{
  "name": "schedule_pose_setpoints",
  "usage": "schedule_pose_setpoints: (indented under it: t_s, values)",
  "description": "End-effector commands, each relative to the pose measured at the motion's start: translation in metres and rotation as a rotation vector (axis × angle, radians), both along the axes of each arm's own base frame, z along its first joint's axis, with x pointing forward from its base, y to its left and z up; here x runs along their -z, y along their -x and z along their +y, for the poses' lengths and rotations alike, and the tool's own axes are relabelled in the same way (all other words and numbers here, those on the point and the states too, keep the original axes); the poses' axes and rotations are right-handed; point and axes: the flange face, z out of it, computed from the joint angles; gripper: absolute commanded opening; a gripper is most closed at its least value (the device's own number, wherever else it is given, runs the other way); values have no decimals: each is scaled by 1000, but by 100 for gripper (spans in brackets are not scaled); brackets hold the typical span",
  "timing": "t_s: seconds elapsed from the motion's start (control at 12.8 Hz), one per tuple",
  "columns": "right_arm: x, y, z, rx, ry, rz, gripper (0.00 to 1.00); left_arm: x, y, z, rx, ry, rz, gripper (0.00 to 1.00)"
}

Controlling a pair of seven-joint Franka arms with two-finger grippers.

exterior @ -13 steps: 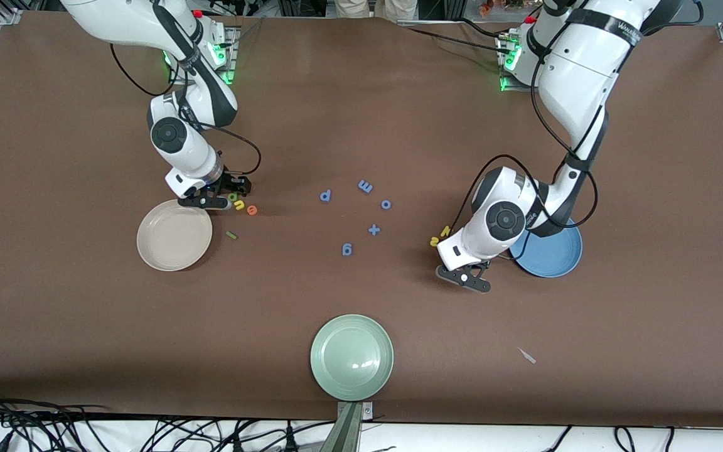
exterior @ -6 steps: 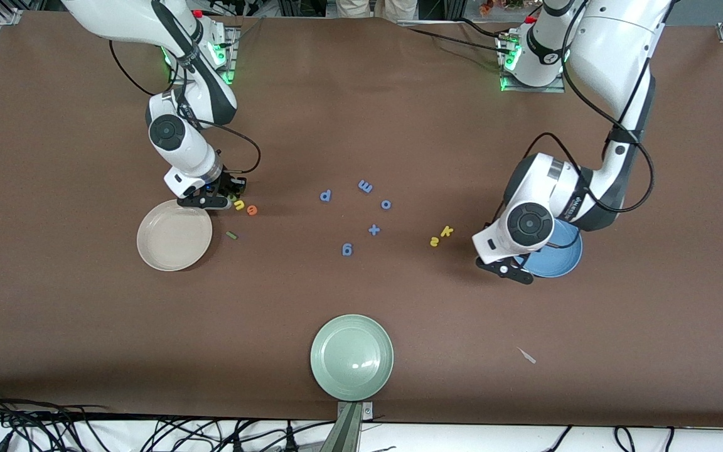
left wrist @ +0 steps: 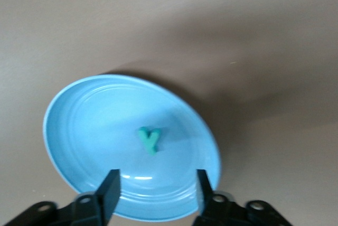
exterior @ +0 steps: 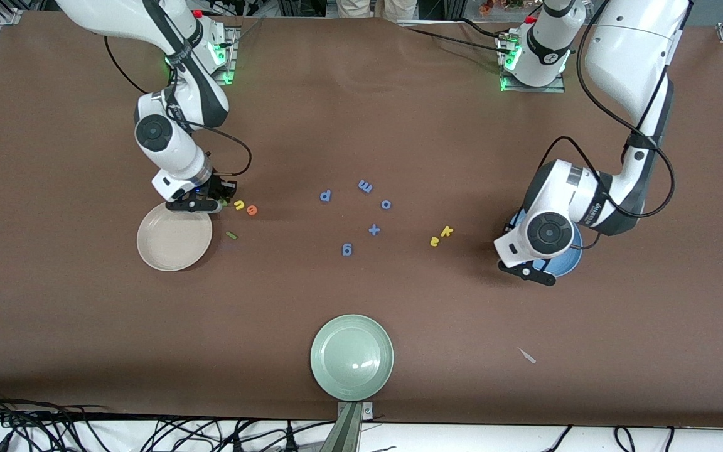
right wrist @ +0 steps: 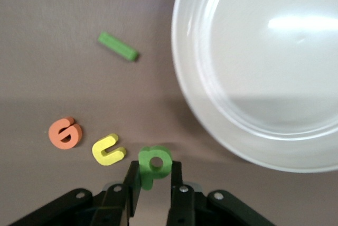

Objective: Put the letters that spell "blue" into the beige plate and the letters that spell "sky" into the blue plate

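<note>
1. Teal y (left wrist: 149,139) lies in the blue plate (left wrist: 74,131); left gripper (left wrist: 157,190) hovers above it, jaws apart, empty.
2. Yellow s (exterior: 434,242) and yellow k (exterior: 446,231) sit on the table beside that plate.
3. Right gripper (right wrist: 153,179) is clamped on the green b (right wrist: 153,163) near the beige plate (right wrist: 211,104), which holds nothing.
4. Yellow u (right wrist: 108,150), orange e (right wrist: 65,133) and green l (right wrist: 118,46) remain on the table.

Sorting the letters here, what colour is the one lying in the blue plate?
Teal: the y in the blue plate, clearest in the left wrist view.
</note>
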Motion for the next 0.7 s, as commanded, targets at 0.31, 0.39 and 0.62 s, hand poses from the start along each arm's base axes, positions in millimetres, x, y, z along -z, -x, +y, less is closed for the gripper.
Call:
schedule_pose_setpoints:
  t_s: [0.31,0.39,0.62]
  values:
    - [-60,-56,-90,-141,30,-27,22,1,30,-146,-121,25,-118,100]
    - [-60,-61,-99,-145,30,-31,24,5,35,-157,-83,56,-139,100]
    - [-59,-78,-103,-113,25,-48,53,20,48,-178,80,107,-125,100]
